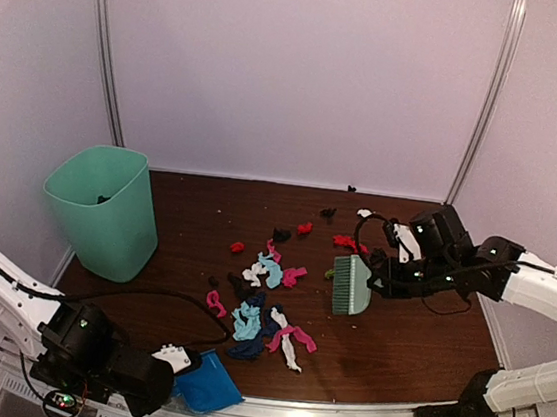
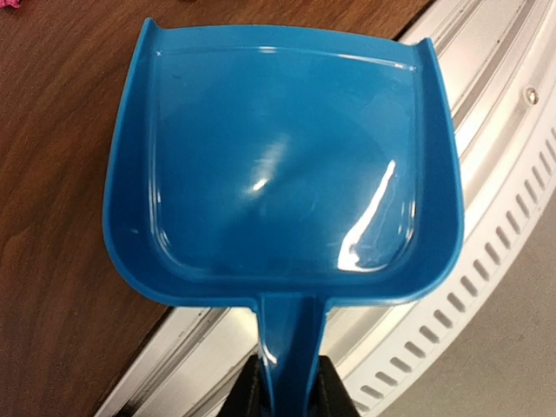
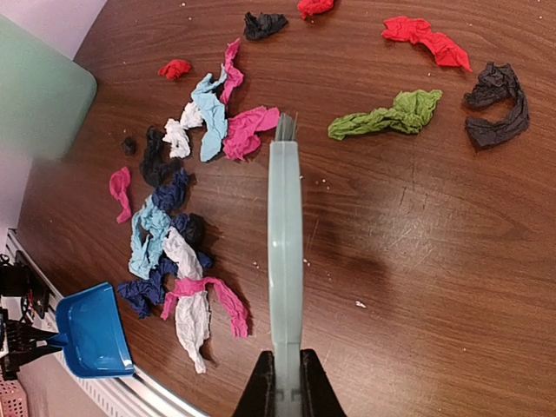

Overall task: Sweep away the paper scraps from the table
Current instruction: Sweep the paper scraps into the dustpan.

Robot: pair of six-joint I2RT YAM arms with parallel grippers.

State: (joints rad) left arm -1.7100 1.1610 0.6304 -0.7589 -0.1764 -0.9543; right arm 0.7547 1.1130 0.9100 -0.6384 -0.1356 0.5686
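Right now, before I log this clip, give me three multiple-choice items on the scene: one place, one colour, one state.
1. Where on the table is the dustpan?
A. near edge, left of centre
B. far edge, by the wall
C. dead centre

2. What colour is the brush in the right gripper?
A. black
B. pale green
C. red

3. The dustpan is:
A. piled full
B. upside down
C. empty

Key:
1 A, the top view shows it at the near edge, on the left.
2 B, the top and right wrist views both show it pale green.
3 C, the left wrist view shows none of the paper scraps in it.
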